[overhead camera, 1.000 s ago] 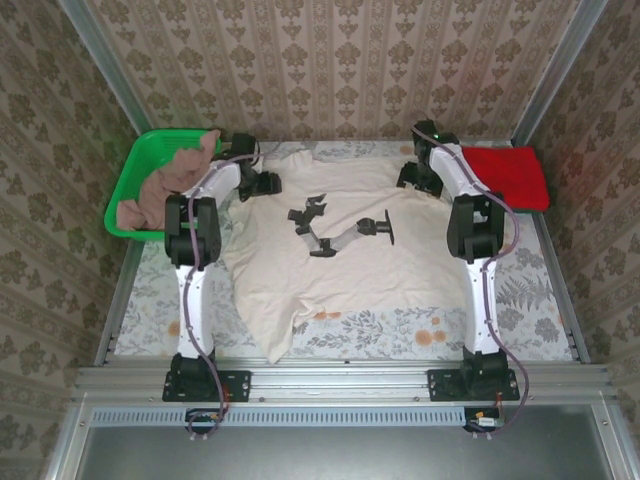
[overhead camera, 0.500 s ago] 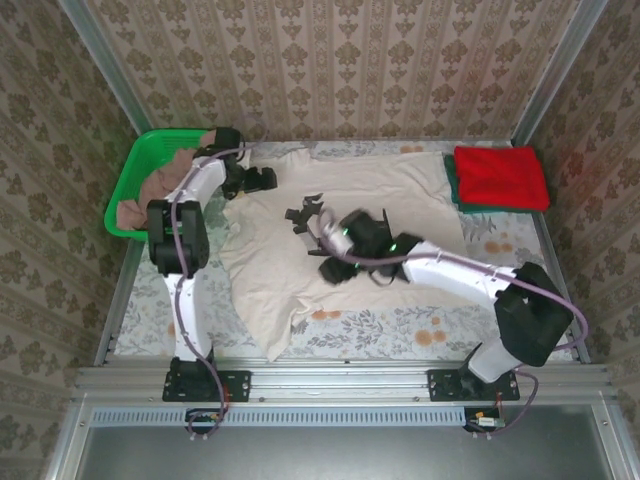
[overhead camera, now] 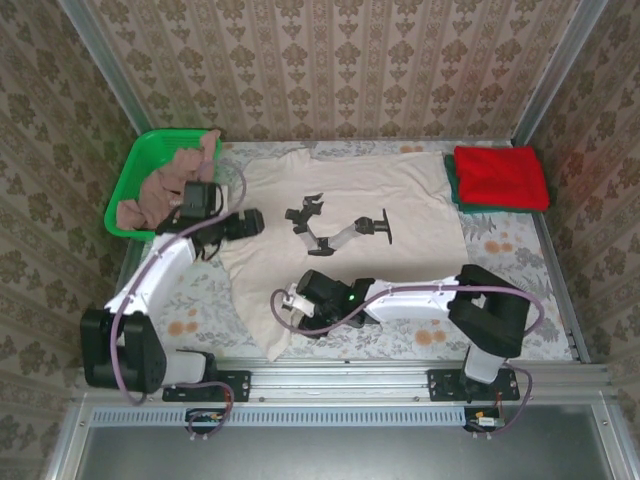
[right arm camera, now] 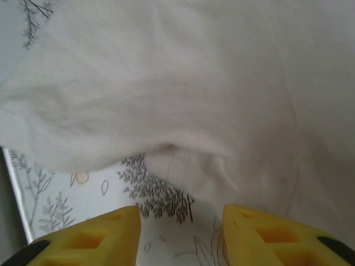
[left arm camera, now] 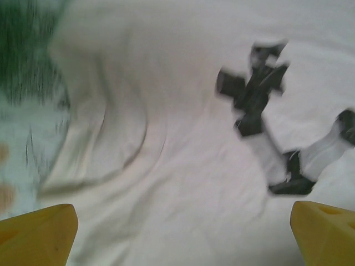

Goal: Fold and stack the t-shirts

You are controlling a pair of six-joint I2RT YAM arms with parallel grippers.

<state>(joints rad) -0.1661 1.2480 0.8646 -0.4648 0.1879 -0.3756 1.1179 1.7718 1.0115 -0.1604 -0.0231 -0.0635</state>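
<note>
Top and wrist views, fold not yet begun. The cream shirt (overhead camera: 400, 190) lies spread across the middle of the table (overhead camera: 520, 290), print up, its near sleeve bunched and partly turned under. My right claw (overhead camera: 290, 305) hangs low at that near sleeve, released, with the patterned table cover showing in the gap between its fingers (right arm camera: 94, 238). My left claw (overhead camera: 250, 222) sits over the shirt's collar and shoulder area, spread wide and holding nothing; the left wrist view is smeared, so I would not trust it for exactly which fold of cloth lies beneath. Hazards, as I judge them: closing the right claw here could pinch the table cover with the sleeve, or catch one layer alone, because the edge is doubled; a grip on one side that lands off the matching corner would drag the shirt askew and crease the fold. Containers: the basket (overhead camera: 127, 185) at the far left holds the pink shirt (overhead camera: 165, 185), heaped and lapping over its far rim (one shirt, as far as I can make out). The red shirt (overhead camera: 500, 178) lies folded at the far right upon the green shirt (overhead camera: 451, 182), whose edge just shows.
</note>
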